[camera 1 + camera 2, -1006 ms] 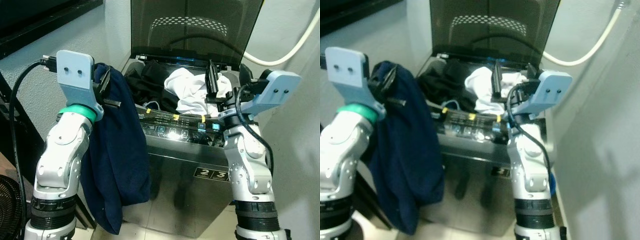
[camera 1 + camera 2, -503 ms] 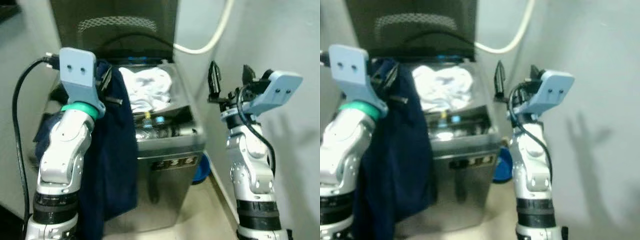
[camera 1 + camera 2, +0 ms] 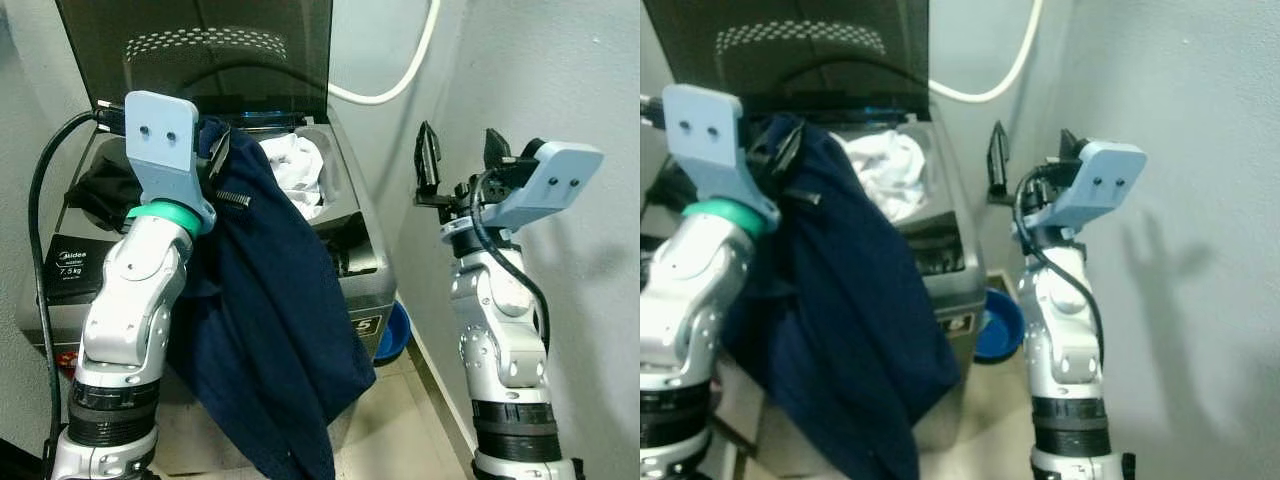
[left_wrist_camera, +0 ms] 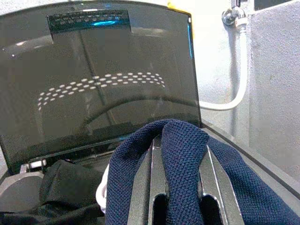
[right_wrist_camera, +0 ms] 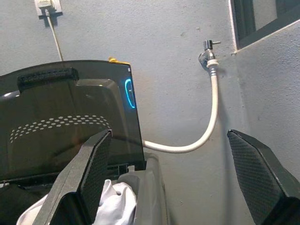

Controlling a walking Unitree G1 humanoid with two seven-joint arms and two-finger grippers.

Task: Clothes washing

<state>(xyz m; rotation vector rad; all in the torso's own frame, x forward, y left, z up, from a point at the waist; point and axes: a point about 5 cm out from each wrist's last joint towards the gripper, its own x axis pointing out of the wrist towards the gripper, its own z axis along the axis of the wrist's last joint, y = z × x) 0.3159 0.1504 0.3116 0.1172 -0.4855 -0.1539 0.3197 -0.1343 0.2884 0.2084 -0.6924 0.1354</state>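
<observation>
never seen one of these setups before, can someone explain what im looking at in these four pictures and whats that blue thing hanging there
This is a humanoid robot doing laundry. Two pictures come from cameras in its head, looking down past its silver arms. The other two come from cameras on its wrists, looking along each gripper's black fingers.

In front stands a top-loading washing machine with its dark lid raised. White clothes and black clothes lie in its opening. A white hose runs from a wall tap.

The blue thing is a navy garment, pinched in the left gripper and hanging down over the machine's front. The right gripper is open, holds nothing, and is raised beside the machine. A blue basin sits on the floor.
</observation>
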